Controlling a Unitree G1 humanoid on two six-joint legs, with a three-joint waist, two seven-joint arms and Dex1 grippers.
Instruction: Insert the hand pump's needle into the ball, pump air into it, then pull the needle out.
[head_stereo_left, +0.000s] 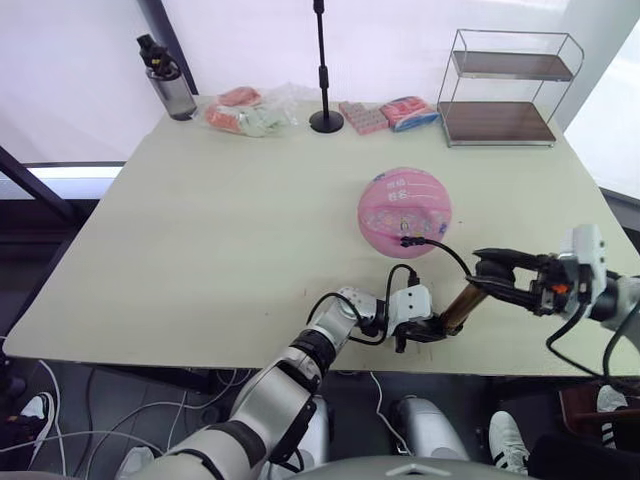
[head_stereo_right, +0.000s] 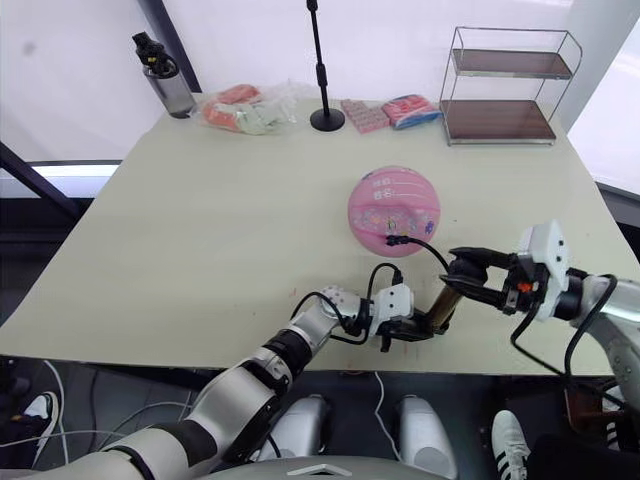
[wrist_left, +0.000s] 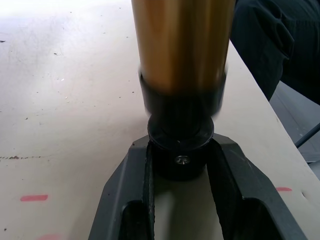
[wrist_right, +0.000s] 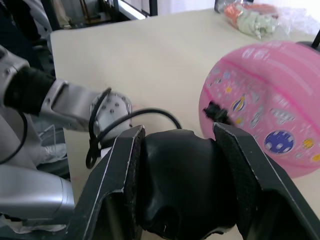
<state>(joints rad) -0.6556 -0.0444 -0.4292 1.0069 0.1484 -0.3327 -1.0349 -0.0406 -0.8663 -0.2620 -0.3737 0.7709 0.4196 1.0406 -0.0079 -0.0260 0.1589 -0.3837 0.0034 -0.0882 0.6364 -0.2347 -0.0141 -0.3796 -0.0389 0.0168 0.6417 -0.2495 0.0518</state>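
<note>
- The left hand (head_stereo_left: 425, 330) lies low at the near edge of the table (head_stereo_left: 200, 250), its two black fingers (wrist_left: 125, 200) clamped round the black bottom cap of the hand pump (head_stereo_left: 460, 308).
- The left wrist view looks straight up the pump from that cap: the bronze barrel rises from between the two fingers, with the pale table surface on both sides.
- The hand pump stands tilted, its base held at the table edge and its upper end leaning toward the robot's right.
- The right hand (head_stereo_left: 492, 268) reaches in from the right and grips the pump's black handle at the top; in the right wrist view the two fingers (wrist_right: 115, 175) press against both sides of the black handle, so this hand is clenched on it.
- A thin black hose (head_stereo_left: 440, 246) arcs from the top of the pump toward the ball.
- The needle (head_stereo_left: 408, 241), seen as a small black fitting, sits against the near side of the ball; its metal pin cannot be made out.
- The ball (head_stereo_left: 404, 211) is pink and round with small printed marks, resting on the table just beyond both hands, right of centre.
- Farther back stand a black stand (head_stereo_left: 325, 80), snack packets (head_stereo_left: 250, 112) and a dark bottle (head_stereo_left: 170, 85) at the far left corner.
- A two-tier wire shelf (head_stereo_left: 505, 90) occupies the far right corner.
</note>
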